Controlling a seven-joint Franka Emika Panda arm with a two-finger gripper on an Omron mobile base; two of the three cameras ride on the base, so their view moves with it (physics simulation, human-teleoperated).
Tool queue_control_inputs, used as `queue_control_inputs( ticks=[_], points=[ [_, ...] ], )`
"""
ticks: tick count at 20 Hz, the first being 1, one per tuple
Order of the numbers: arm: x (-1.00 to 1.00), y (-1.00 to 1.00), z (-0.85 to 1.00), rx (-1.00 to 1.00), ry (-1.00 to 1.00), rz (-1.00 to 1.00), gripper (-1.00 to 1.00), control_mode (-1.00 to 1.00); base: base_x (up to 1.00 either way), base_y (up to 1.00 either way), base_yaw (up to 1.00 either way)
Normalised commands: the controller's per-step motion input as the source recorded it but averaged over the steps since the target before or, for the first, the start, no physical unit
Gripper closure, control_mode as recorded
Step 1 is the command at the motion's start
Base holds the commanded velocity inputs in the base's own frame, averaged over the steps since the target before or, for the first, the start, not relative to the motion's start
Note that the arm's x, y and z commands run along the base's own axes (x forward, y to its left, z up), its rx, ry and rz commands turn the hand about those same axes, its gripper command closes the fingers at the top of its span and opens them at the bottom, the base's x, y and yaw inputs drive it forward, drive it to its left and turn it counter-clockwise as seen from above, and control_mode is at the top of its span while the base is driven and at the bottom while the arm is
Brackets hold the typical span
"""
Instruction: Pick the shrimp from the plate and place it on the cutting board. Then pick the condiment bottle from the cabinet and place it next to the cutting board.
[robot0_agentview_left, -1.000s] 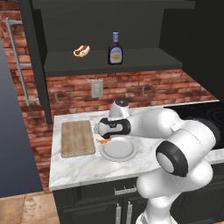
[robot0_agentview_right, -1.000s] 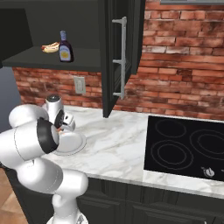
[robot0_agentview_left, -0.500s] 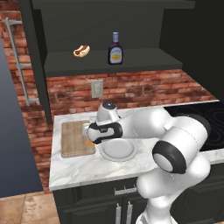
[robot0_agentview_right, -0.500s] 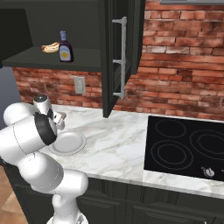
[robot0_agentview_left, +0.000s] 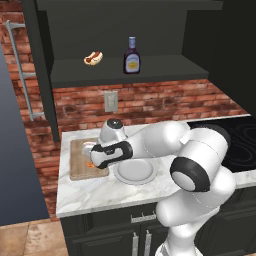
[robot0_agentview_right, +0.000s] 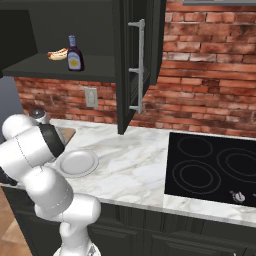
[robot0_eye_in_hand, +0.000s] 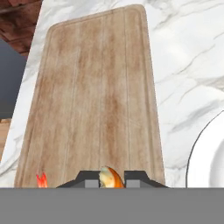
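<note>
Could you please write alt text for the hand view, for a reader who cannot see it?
The gripper holds the orange shrimp pinched between its fingertips over the near end of the wooden cutting board, which lies on a white marble counter. The plate rim curves in at lower right.

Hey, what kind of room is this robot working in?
A kitchen, rendered: a black stovetop set in a marble counter, a brick backsplash, and a cutting board beside a plate.
</note>
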Motion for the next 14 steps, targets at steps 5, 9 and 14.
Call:
queue_control_inputs(
  ticks=[5, 9, 14],
  points=[
    [0.00, 0.24, -0.21, 0.01, -0.02, -0.01, 1.00, -1.00, 0.00, 0.00, 0.00],
    [0.08, 0.10, -0.27, 0.00, -0.03, -0.02, 1.00, -1.00, 0.00, 0.00, 0.00],
    [0.16, 0.14, -0.12, 0.00, -0.02, -0.02, 1.00, -1.00, 0.00, 0.00, 0.00]
  ],
)
